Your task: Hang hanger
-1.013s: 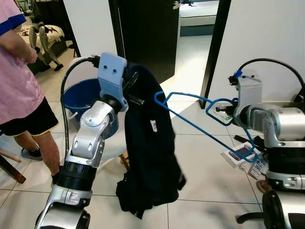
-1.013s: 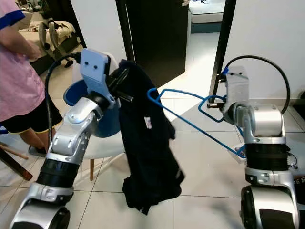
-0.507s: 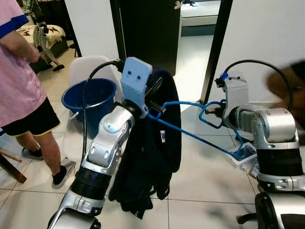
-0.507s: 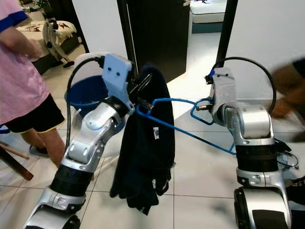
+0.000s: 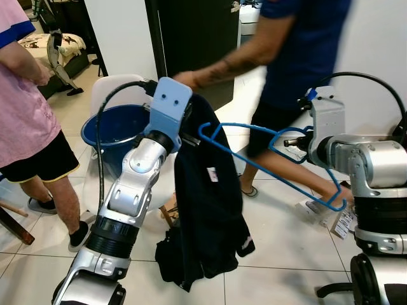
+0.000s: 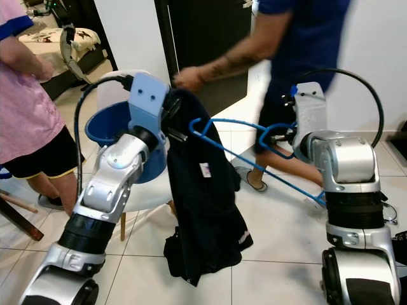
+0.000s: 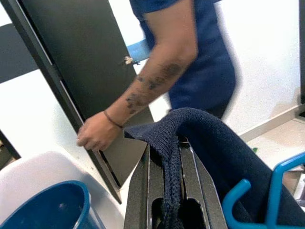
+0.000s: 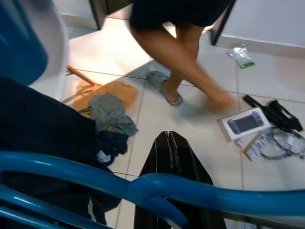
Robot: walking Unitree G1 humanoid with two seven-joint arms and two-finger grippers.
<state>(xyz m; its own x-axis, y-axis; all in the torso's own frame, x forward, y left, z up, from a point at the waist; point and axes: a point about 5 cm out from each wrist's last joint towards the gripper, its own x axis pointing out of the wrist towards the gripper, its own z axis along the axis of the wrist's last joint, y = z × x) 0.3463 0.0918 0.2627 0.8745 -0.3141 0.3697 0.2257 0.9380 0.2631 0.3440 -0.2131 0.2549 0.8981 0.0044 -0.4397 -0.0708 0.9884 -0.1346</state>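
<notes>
Fingers pinching cloth and wire, with a person crossing right behind the hanger.

Left gripper (image 7: 174, 191) is squeezing a fold of the dark garment (image 5: 206, 210) between its closed fingers, letting the rest hang toward the floor; right gripper (image 8: 171, 157) is holding its fingers pressed together under the blue hanger (image 5: 267, 159), whose near end is in front of the garment. A person in blue (image 5: 299, 57) is walking just behind the hanger, hand at the dark door (image 6: 203, 44). Likely risks: a passing leg is knocking the hanger's low corner, or the thin wire is twisting and missing the neck opening. Blue bucket (image 5: 111, 127) is sitting behind the left arm.
</notes>
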